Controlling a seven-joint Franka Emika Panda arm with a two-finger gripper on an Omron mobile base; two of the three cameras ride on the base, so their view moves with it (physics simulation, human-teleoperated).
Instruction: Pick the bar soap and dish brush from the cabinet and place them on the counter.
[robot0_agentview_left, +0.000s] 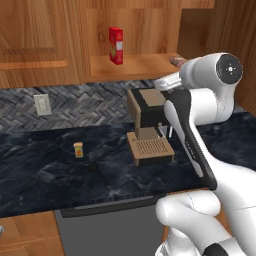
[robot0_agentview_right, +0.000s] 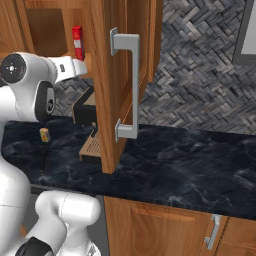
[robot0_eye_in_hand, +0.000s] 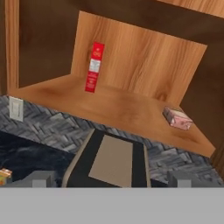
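Fingertips (robot0_eye_in_hand: 41, 178) of my gripper (robot0_eye_in_hand: 111, 179) stand wide apart with nothing between them, hanging before the open cabinet (robot0_eye_in_hand: 131, 57). On its shelf the bar soap (robot0_eye_in_hand: 177, 118) lies flat near the right front edge, well apart from the tall red box (robot0_eye_in_hand: 94, 67) standing upright farther left. Below, the dish brush (robot0_agentview_left: 101, 174) lies on the black counter (robot0_agentview_left: 45, 160), near a small orange-yellow block (robot0_agentview_left: 78, 149) and left of the brown coffee machine (robot0_agentview_left: 147, 125).
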